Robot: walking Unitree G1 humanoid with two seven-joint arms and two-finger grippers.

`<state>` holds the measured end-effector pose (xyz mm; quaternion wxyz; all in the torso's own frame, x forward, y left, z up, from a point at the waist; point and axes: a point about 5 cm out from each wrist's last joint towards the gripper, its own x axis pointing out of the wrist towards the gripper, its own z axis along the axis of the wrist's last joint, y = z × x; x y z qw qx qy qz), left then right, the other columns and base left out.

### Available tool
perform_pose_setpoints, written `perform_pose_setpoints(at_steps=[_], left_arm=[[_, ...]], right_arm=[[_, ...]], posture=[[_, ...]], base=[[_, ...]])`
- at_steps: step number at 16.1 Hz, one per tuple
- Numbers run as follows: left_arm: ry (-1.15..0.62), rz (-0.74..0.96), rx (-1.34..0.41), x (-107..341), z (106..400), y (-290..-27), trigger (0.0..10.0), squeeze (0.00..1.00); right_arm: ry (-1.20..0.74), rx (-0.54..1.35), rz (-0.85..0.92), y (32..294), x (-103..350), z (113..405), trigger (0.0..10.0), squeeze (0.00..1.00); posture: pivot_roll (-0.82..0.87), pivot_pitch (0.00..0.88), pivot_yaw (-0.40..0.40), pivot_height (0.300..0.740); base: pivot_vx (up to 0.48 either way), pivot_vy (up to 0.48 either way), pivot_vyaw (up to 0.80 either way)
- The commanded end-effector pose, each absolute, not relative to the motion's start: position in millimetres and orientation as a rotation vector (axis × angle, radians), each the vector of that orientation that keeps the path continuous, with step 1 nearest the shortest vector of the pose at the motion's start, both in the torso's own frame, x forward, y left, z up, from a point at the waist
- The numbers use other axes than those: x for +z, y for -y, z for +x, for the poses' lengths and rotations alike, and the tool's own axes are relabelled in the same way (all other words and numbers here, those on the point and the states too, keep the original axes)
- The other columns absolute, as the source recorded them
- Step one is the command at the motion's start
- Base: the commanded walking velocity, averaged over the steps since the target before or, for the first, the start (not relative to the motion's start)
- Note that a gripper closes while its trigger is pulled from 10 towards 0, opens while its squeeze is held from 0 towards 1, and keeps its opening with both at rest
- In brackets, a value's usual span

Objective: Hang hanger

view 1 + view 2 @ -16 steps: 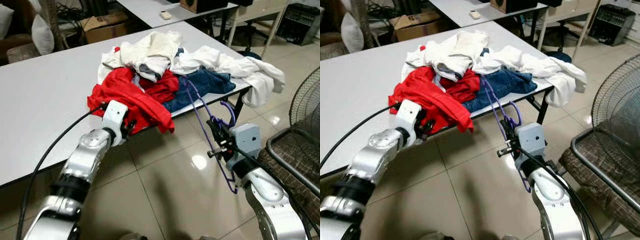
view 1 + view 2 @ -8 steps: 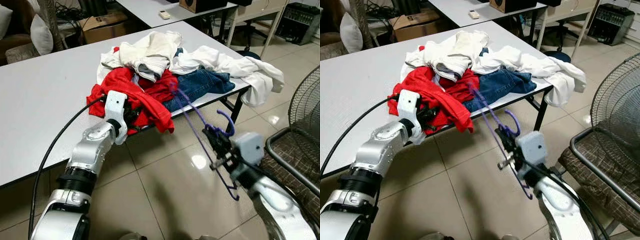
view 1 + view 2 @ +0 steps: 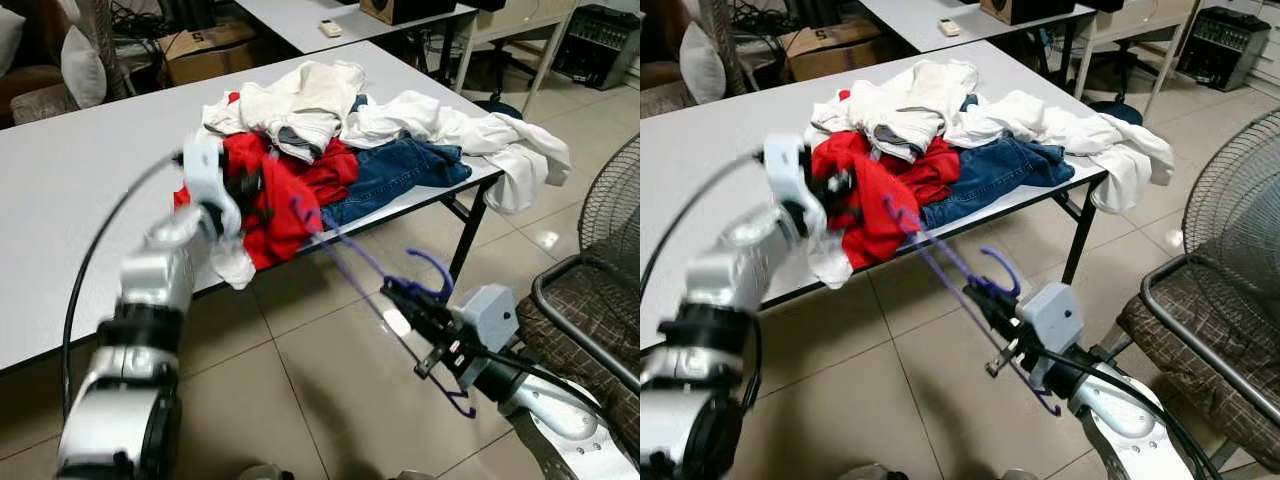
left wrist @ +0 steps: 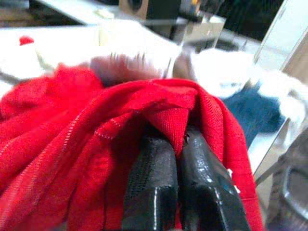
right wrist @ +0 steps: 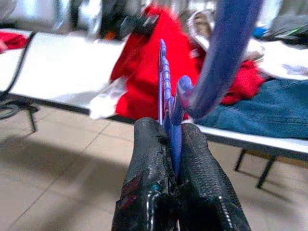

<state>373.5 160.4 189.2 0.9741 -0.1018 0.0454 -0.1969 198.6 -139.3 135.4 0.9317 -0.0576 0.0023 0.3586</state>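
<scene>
Red fabric of a garment [image 3: 275,195] is pinched between the closed fingers of the left gripper [image 4: 179,144], lifted over the white table [image 3: 90,180] edge beside the clothes pile [image 3: 370,130]. Below the table, over the tiled floor [image 3: 320,390], the right gripper [image 5: 174,139] clamps a purple hanger [image 3: 365,270], whose far end reaches the red garment.

The left arm reaches up toward 1 o'clock, left gripper [image 4: 175,144] pinched shut on red cloth [image 4: 96,139]. The right arm extends toward 10 o'clock, right gripper [image 5: 174,144] clamped on the hanger [image 3: 355,262].

Even indoor light, glare on floor tiles [image 3: 398,322], left arm [image 3: 160,290] motion-blurred
</scene>
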Motion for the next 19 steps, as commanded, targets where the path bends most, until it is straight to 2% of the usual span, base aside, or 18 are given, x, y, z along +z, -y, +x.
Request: perform_pose_setpoints(at_steps=[1, 4, 7, 13, 15, 19], left_arm=[[-0.015, -0.241, -0.412, 223.2, 378.7, -160.6, 0.0, 0.0], [0.014, -0.282, -0.443, 249.1, 379.7, -153.8, 0.0, 0.0], [-0.036, -0.259, -0.469, 249.5, 374.0, -152.4, 0.0, 0.0], [-0.106, -0.236, -0.408, 245.8, 368.5, -164.9, 0.0, 0.0], [-0.103, -0.25, -0.438, 257.4, 361.5, -170.5, 0.0, 0.0], [-0.175, -0.254, -0.581, 253.7, 345.8, -177.5, 0.0, 0.0]], right_arm=[[-0.001, 0.81, -0.094, 129.7, 138.1, 194.1, 10.0, 0.0], [0.005, 0.812, -0.09, 125.0, 136.0, 201.9, 10.0, 0.0], [0.045, 0.727, -0.12, 127.8, 141.9, 215.6, 10.0, 0.0], [0.023, 0.614, -0.159, 152.7, 147.4, 223.7, 10.0, 0.0], [0.086, 0.527, -0.164, 163.0, 156.5, 242.9, 10.0, 0.0], [0.183, 0.537, -0.089, 163.1, 176.6, 255.6, 10.0, 0.0]], posture=[[-0.1, 0.031, 0.084, 0.74], [-0.08, 0.028, 0.072, 0.74], [-0.1, 0.027, 0.077, 0.74], [-0.09, 0.031, 0.067, 0.74], [-0.07, 0.03, 0.062, 0.74], [-0.08, 0.022, 0.062, 0.74]], base=[[0.0, 0.0, 0.0], [0.0, 0.0, 0.0], [0.0, 0.0, 0.0], [0.0, 0.0, 0.0], [0.0, 0.0, 0.0], [0.0, 0.0, 0.0]])
